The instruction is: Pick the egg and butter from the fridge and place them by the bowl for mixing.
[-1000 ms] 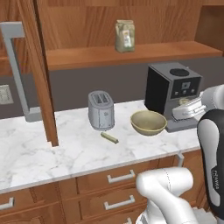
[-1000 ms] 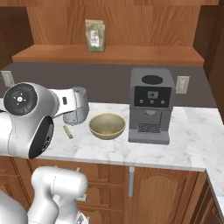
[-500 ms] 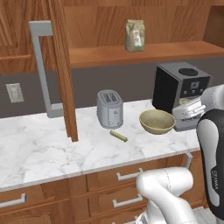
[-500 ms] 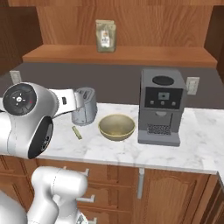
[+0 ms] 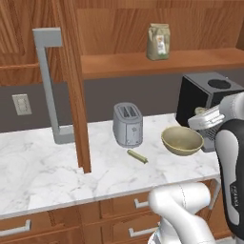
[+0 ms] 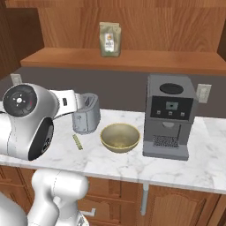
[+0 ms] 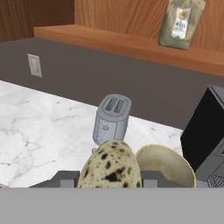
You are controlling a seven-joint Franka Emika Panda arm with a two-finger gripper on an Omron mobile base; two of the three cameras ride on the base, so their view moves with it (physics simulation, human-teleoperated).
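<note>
Speckled egg [image 7: 111, 166]: clamped in the jaws. Views have slid left with the base; bowl [image 7: 168, 166] now just beyond the jaws, butter [image 5: 137, 156] on the counter [image 5: 43, 176] beside it. Egg placement next.

**White arm, dark joints**

The arm [image 6: 31, 121] is built of glossy white, rounded shells with dark grey bands at the joints. One round joint cap is dark grey with a small red dot and tiny bolt marks. A dark forearm panel [image 5: 235, 176] carries small white lettering. The base column [image 5: 183, 209] is smooth and white.
</note>
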